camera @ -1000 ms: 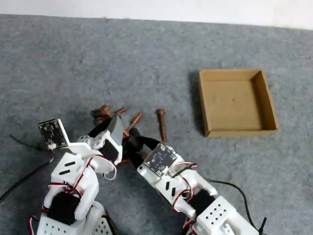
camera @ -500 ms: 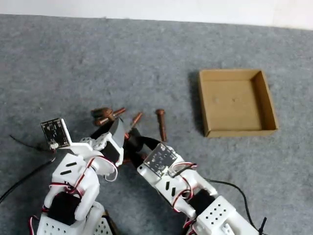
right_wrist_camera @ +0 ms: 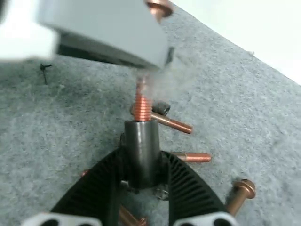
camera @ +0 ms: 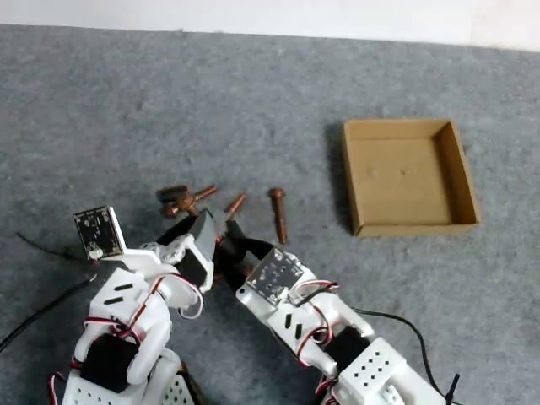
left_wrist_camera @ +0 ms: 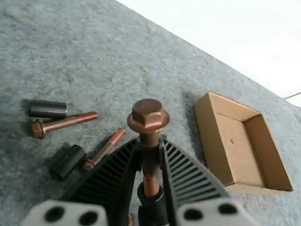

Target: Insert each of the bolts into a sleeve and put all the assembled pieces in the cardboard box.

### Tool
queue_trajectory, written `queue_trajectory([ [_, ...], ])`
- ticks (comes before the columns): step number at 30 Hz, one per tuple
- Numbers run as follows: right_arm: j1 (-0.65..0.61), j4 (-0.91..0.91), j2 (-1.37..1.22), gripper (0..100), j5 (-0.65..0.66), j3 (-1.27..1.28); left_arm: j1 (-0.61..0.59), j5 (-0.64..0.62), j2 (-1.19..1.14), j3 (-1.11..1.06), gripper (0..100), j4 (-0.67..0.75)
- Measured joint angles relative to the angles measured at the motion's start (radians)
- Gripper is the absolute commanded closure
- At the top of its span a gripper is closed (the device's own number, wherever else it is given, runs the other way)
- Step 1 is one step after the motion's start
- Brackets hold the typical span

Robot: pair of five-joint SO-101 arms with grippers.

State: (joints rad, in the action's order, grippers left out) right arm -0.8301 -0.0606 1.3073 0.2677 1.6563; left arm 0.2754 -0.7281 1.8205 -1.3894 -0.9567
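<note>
My left gripper (left_wrist_camera: 149, 143) is shut on a copper bolt (left_wrist_camera: 149, 117), hex head up. The bolt's threaded tip (right_wrist_camera: 140, 107) sits in the mouth of a dark sleeve (right_wrist_camera: 141, 146), and my right gripper (right_wrist_camera: 142, 155) is shut on that sleeve. In the high view the left gripper (camera: 213, 229) and right gripper (camera: 232, 242) meet near the middle of the table. Loose bolts (camera: 278, 215) (camera: 234, 202) (camera: 190, 201) and a black sleeve (camera: 171, 192) lie just beyond them. The open cardboard box (camera: 409, 175) stands at the right, with nothing inside.
Grey carpet covers the table (camera: 126, 110). A second loose black sleeve (left_wrist_camera: 68, 161) lies beside a bolt (left_wrist_camera: 104, 149). Cables (camera: 38, 304) trail off the arms' bases at the front edge. A white wall runs along the far edge.
My left gripper has come down a little with its bolt. The right arm has hardly moved.
</note>
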Motion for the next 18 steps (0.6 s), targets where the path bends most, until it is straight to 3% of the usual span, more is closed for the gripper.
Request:
queue_trajectory([
  [13, 0.003, -0.002, -0.003, 99.4, 0.002, 0.0, 0.037, 0.0, 0.0, -0.026, 99, -0.005],
  [18, 0.003, -0.002, -0.002, 99.4, 0.002, 0.0, 0.144, 0.0, 0.0, -0.038, 99, -0.078],
])
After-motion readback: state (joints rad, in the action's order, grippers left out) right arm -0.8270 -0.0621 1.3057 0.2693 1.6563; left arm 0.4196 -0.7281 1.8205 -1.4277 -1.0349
